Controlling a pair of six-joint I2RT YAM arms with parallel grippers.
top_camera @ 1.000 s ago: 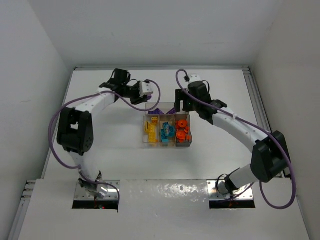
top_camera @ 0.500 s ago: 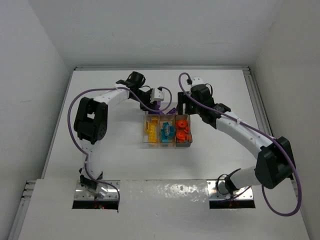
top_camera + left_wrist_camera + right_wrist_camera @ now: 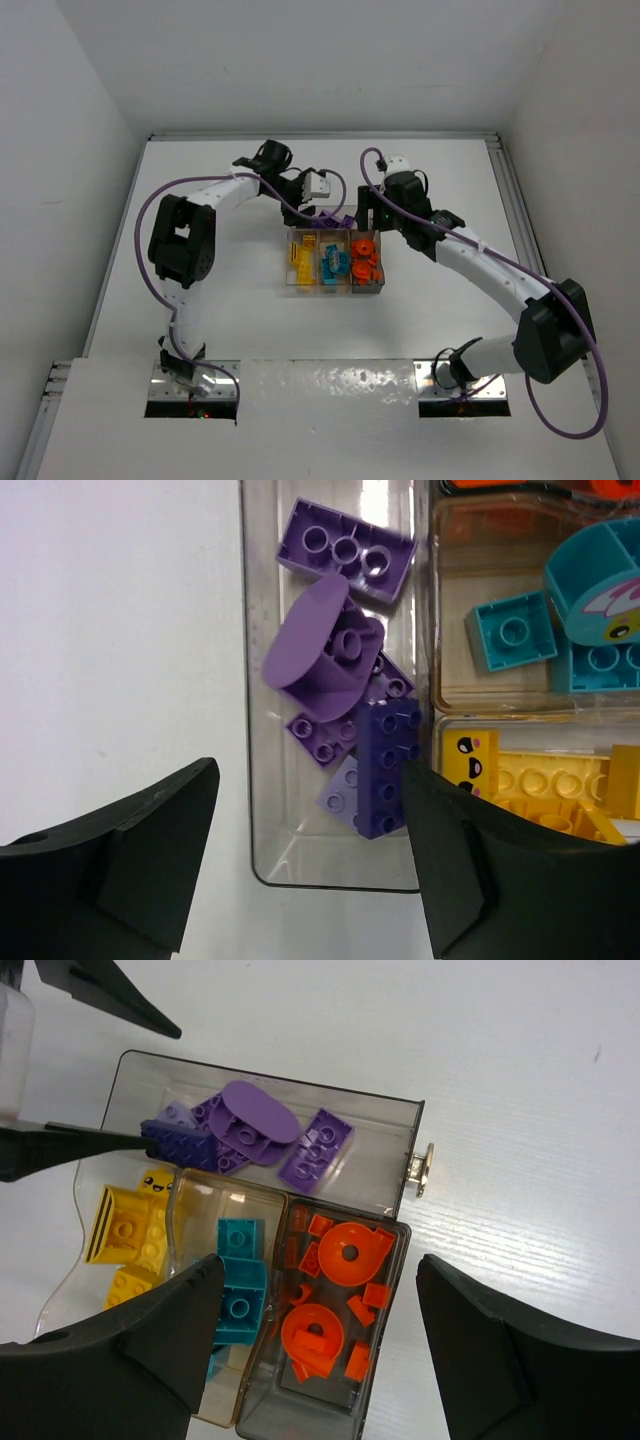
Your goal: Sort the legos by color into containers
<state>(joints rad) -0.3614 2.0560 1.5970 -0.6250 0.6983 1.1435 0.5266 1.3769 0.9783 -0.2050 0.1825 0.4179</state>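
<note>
The clear tray point(image 3: 337, 292) holds sorted legos: purple bricks point(image 3: 340, 665) in the wide section, yellow point(image 3: 530, 780), teal point(image 3: 510, 630) and orange point(image 3: 335, 1300) in the three narrow ones. My left gripper point(image 3: 310, 870) is open and empty over the near end of the purple section, in the top view point(image 3: 322, 207) at the tray's back left. A dark purple brick point(image 3: 388, 765) lies in the tray beside its right finger. My right gripper point(image 3: 320, 1350) is open and empty above the orange and teal sections, in the top view point(image 3: 362, 222) at the tray's back right.
The tray has a small metal latch point(image 3: 420, 1165) on its right side. The left gripper's black fingers point(image 3: 90, 1140) reach into the right wrist view at the purple section. White walls close the table at the back and sides.
My left arm has swung right from the back left, bringing its gripper over the tray's purple section. My right gripper has shifted slightly right above the tray.
</note>
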